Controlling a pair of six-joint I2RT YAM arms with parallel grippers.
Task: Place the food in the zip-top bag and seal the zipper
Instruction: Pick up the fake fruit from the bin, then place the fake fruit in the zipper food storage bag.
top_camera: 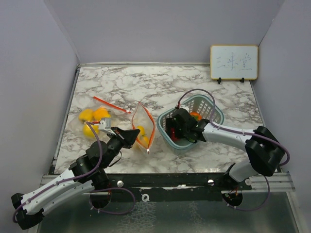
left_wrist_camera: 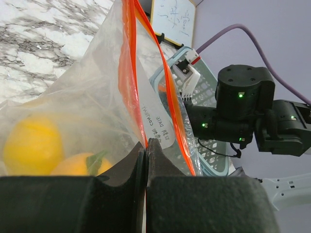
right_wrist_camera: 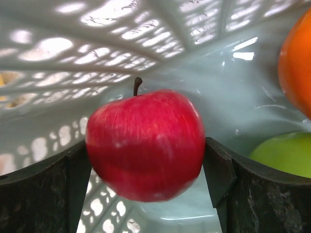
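The zip-top bag (top_camera: 144,127) stands open on the marble table, its orange zipper (left_wrist_camera: 130,73) running upward. My left gripper (top_camera: 132,137) is shut on the bag's near zipper edge (left_wrist_camera: 146,144). A yellow fruit (left_wrist_camera: 31,145) and an orange one (left_wrist_camera: 77,166) show through the clear plastic. My right gripper (top_camera: 179,133) reaches down into the teal basket (top_camera: 214,112). Its fingers are closing around a red apple (right_wrist_camera: 146,143). An orange fruit (right_wrist_camera: 297,63) and a green fruit (right_wrist_camera: 285,155) lie beside it in the basket.
A second clear bag (top_camera: 110,104) with several yellow fruits (top_camera: 93,120) lies at the left of the table. A small whiteboard (top_camera: 233,62) leans on the back wall. The right arm's wrist (left_wrist_camera: 243,107) hangs just beyond the held bag.
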